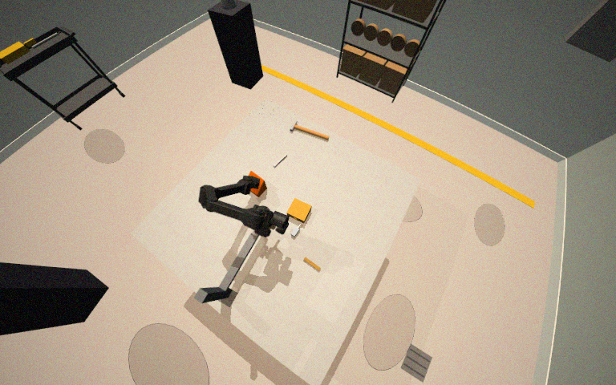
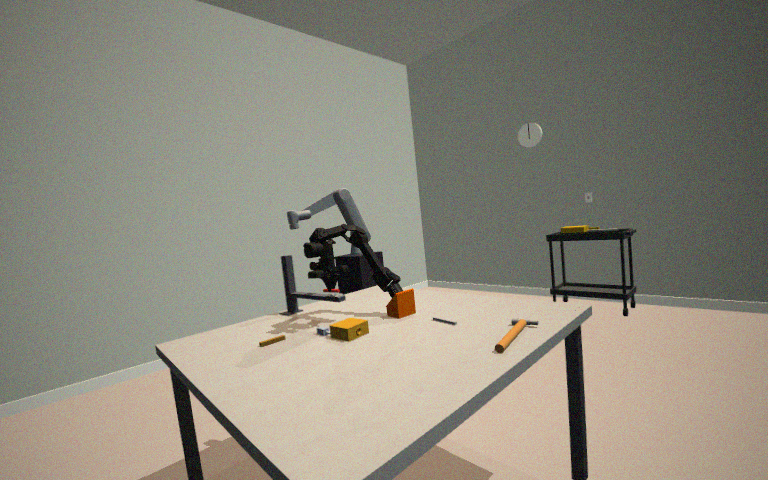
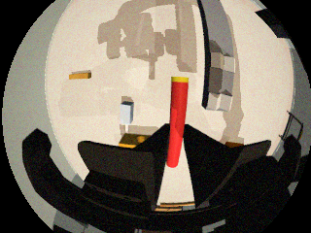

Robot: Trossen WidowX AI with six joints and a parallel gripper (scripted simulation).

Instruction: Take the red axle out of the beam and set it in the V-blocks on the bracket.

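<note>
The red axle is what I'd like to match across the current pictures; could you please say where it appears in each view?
Top: the red axle is not visible.
Exterior: left of centre, a short red bar just above the bracket's horizontal rail.
Wrist: near the centre, running up and down the picture, yellow end uppermost.
Shared landmark: the grey bracket.

Red axle (image 2: 331,290) (image 3: 178,109) with yellow end, clasped in end effector (image 2: 330,287) (image 3: 175,128).
</note>
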